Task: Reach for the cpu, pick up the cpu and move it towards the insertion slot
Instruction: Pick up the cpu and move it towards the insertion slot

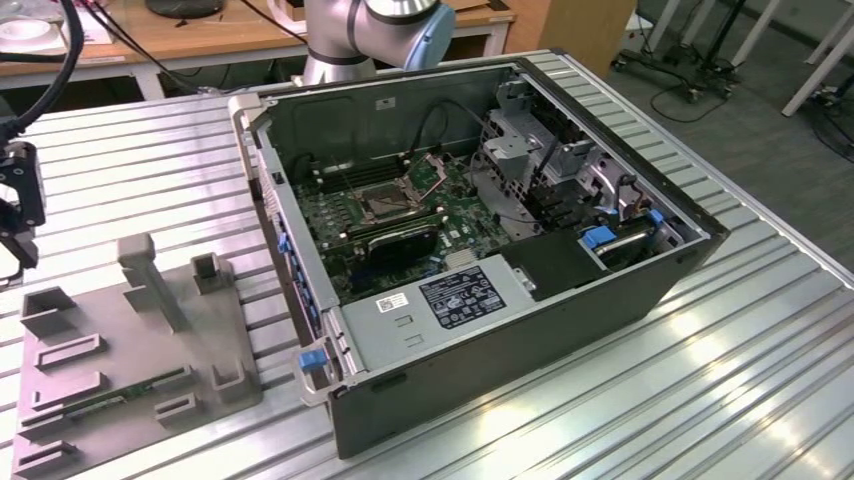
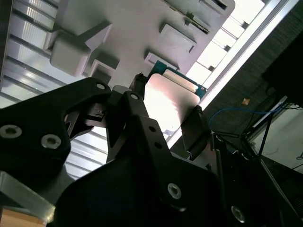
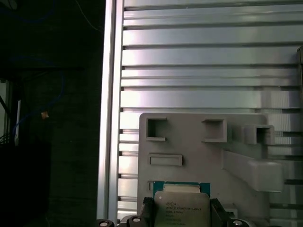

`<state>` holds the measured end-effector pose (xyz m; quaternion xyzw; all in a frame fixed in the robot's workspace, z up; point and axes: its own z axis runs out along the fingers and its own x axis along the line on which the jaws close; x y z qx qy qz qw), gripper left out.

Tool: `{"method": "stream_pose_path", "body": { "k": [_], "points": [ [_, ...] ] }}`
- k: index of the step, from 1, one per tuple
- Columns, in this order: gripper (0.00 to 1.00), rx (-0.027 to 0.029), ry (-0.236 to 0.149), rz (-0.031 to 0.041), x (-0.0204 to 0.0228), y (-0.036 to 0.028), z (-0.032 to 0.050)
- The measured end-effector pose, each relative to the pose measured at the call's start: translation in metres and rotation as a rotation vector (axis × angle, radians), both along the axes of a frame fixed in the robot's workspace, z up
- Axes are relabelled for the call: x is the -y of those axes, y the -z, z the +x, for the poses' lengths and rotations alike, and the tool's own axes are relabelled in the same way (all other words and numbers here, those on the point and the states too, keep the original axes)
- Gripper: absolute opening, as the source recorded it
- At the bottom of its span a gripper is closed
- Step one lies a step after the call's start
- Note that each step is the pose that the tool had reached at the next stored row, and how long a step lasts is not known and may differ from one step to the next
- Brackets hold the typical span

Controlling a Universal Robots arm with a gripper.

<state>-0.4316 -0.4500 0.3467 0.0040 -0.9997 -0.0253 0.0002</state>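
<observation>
**Cpu (image 3: 182, 208) clamped in the gripper (image 3: 182, 216), over the grey tray (image 3: 189, 130).**
In both wrist views you see the fingers (image 2: 198, 128) pressed against two opposite edges of the cpu, its pale metal face showing and the tray behind it. In the exterior view your gripper (image 1: 16, 205) hangs at the exterior view's left edge above the tabletop (image 1: 747, 350), well apart from the insertion slot (image 1: 380, 205) inside the open computer case (image 1: 561, 330).

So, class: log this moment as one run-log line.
gripper: shut on cpu | cpu: over grey tray | insertion slot: apart, inside open case
</observation>
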Motion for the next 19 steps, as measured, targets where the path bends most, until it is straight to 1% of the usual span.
{"method": "stream_pose_path", "body": {
  "k": [7,19],
  "points": [
    [0.55,-0.0001,0.0,0.0006,0.0,-0.0007,0.0001],
    [0.55,-0.0001,0.0,0.0006,0.0,-0.0007,0.0049]
  ]
}}
